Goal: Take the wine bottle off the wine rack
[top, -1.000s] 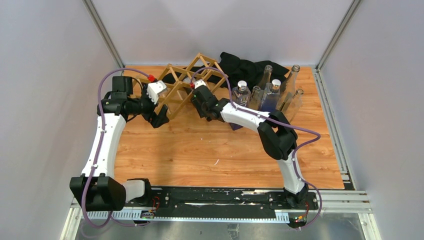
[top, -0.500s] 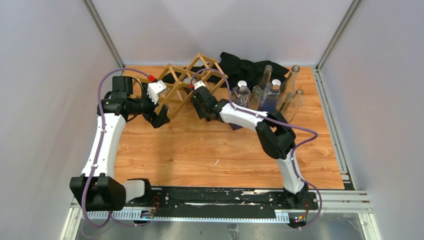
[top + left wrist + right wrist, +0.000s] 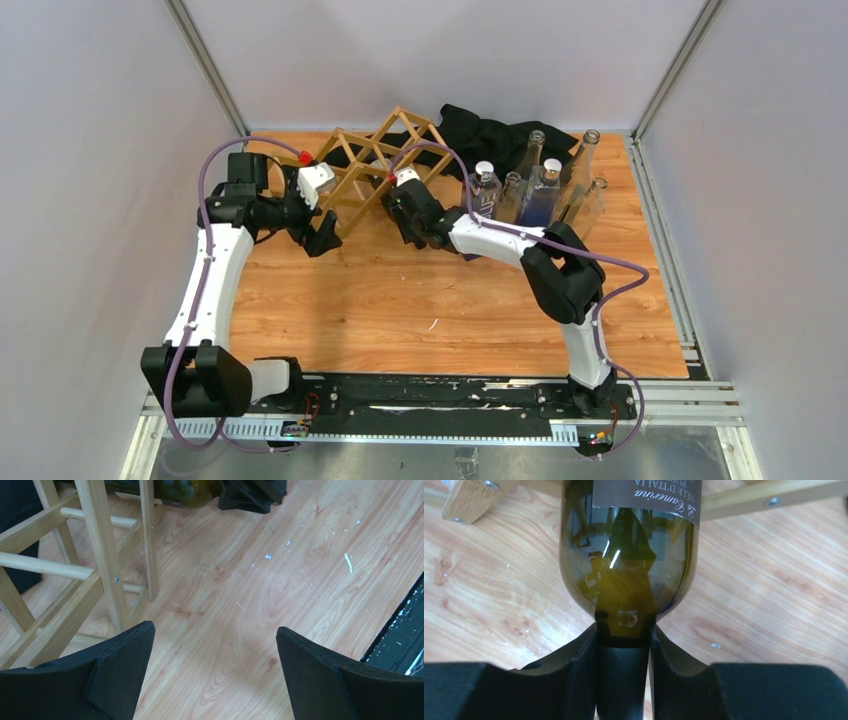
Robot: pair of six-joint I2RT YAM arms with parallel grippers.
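My right pincer [image 3: 624,639] is clenched on the neck of the wine bottle [image 3: 626,555]: matte black pads press the dark foil sleeve from both sides, just below the rounded shoulder. The glass is smooth, olive-green and glossy, and mirrors the slats; a brownish paper label with pale lettering is cut off at the top edge of my wrist view. The bottle's body lies in the wine rack [image 3: 375,160], a lattice of thin pale wood slats and round dowels with small metal screws, and the neck points out over the table [image 3: 280,580], a warm, grained wood surface flecked with white. My left pincer [image 3: 214,631] is released, its jaws spread wide high above the table near the rack, grasping nothing. From above, my right wrist hides nearly the whole bottle, and I cannot tell where its base rests.
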